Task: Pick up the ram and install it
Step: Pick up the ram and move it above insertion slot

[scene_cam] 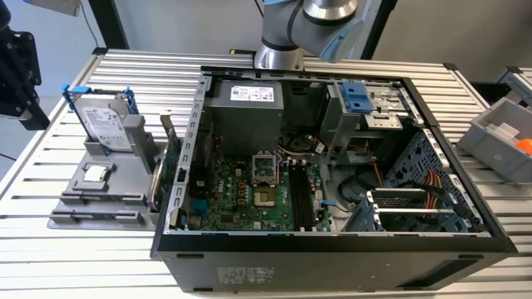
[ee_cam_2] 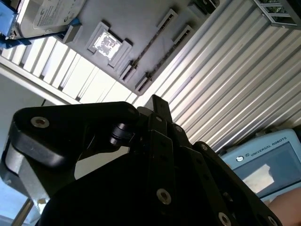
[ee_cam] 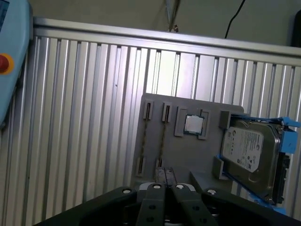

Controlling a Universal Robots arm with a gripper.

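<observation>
exterior view
- arm: base (scene_cam: 287, 31) behind the open PC case (scene_cam: 332, 249), at the far edge of the slatted table (scene_cam: 124, 68)
- case: lies side-open, motherboard's long black slots (scene_cam: 301, 199) face up
- tray: grey fixture tray (scene_cam: 79, 180) on the table, on the exterior view's left of the case
- on tray: hard drive (scene_cam: 108, 124) in a blue bracket at the far end, square chip (scene_cam: 96, 173) mid-tray

first wrist view
- tool: (ee_cam: 165, 172) fingers together, nothing between them
- ram: (ee_cam: 162, 139) thin dark strip on edge between two slotted holders of the tray (ee_cam: 188, 155), not in the case
- second strip: (ee_cam: 145, 136) just beside the ram, parallel, in its own holders
- tool vs ram: tips line up with the ram's nearer end; no contact
- neighbours: square chip (ee_cam: 193, 125) beside the ram, hard drive (ee_cam: 247, 150) past the chip
- pendant: blue pendant (ee_cam: 11, 56) held up by a person's hand at the table's edge

second wrist view
- tool: (ee_cam_2: 162, 115) black linkage close to the lens, tip towards the tray (ee_cam_2: 131, 19)
- ram: (ee_cam_2: 148, 44) edge-on strip between its holders, next to the square chip (ee_cam_2: 106, 43)
- hard drive: (ee_cam_2: 51, 12) at the tray's far end
- pendant: (ee_cam_2: 268, 165) well apart from the tray
</observation>
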